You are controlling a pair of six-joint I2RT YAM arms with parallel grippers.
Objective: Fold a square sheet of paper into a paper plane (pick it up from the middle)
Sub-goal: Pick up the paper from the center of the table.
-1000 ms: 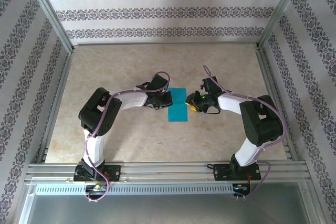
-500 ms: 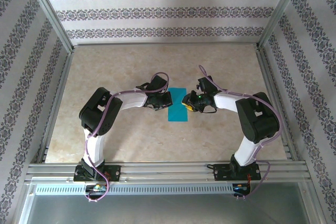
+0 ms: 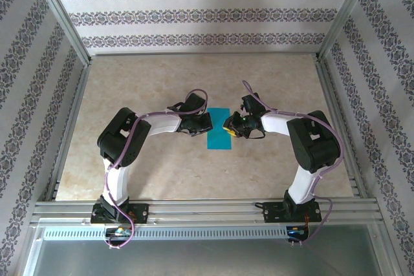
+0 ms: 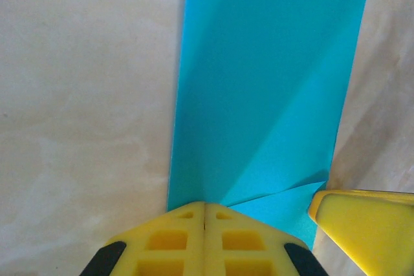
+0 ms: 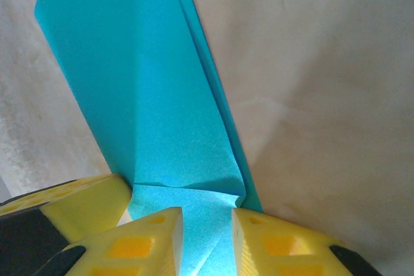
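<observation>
Left hand (image 4: 205, 206) is squeezed together pinning the paper (image 4: 259, 82), right hand (image 5: 207, 214) is spread over it, so any slip creases it crooked.

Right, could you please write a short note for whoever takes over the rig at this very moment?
Left pincer: shut, tips at the left edge of the square sheet of paper; a pinch cannot be confirmed.
Right pincer: open, jaws apart over the paper's right edge.
Paper: mid-table, flat between both pincers.
Done: folded to a narrow strip, with a diagonal crease showing.
Left: nose and wing folds; no dart shape yet.
</observation>
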